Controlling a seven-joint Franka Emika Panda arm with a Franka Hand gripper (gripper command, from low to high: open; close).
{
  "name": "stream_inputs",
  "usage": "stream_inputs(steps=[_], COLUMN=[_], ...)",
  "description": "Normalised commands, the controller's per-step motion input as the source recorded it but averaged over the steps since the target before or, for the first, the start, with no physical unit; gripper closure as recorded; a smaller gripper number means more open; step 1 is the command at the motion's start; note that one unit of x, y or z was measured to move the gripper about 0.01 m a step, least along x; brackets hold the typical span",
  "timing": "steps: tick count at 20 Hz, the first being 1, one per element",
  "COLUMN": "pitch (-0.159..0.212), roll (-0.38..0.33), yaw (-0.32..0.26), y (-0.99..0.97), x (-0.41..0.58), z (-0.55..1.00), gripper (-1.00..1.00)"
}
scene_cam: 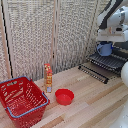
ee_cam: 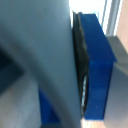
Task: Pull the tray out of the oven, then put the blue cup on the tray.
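Pincer (scene_cam: 105,42): white Franka gripper, at the exterior view's upper right. The wrist view shows one dark pad (ee_cam: 81,65) pressed flat against a blue wall; the other finger is not shown clearly. Judged closed on the cup's wall, a rim pinch that keeps the vessel upright for carrying.

Blue cup (scene_cam: 105,48): small blue cylindrical mug, hanging under the gripper, above the rack's rear portion. Whether its base already touches the bars cannot be told. In the wrist view it shows right of centre as a blurred blue block (ee_cam: 95,70).

Tray (scene_cam: 108,61): flat dark rack of thin parallel wire bars, drawn forward out of the oven, apparently so that a load can be set on it from above.

Oven (scene_cam: 119,54): black-and-silver countertop toaster oven, largely hidden behind the arm; its drop-down door (scene_cam: 94,71) lies open toward the table, clearing the rack's path.

Table (scene_cam: 95,105): pale wooden planked top.

Other items, well apart from the oven: shallow red plastic bowl (scene_cam: 64,96); tall orange-yellow box (scene_cam: 48,77) just beside it; red mesh shopping basket (scene_cam: 22,100) with blue trim at the exterior view's lower left.

Status, as judged: pull-out done; cup placement in hand, release remaining.
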Motion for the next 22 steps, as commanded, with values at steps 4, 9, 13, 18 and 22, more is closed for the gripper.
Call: stream_inputs(steps=[4, 9, 13, 18, 22], pitch=[-0.013, 0.015, 0.011, 0.026, 0.014], roll=[-0.041, -0.082, -0.126, -0.097, -0.045], yaw=[-0.028, -0.008, -0.028, -0.028, -0.050], y=[0.00, 0.00, 0.01, 0.01, 0.04], x=[0.000, 0.014, 0.049, 0.038, 0.002], z=[-0.01, 0.05, 0.17, 0.33, 0.79], gripper=[1.00, -1.00, -1.00, -1.00, -1.00])
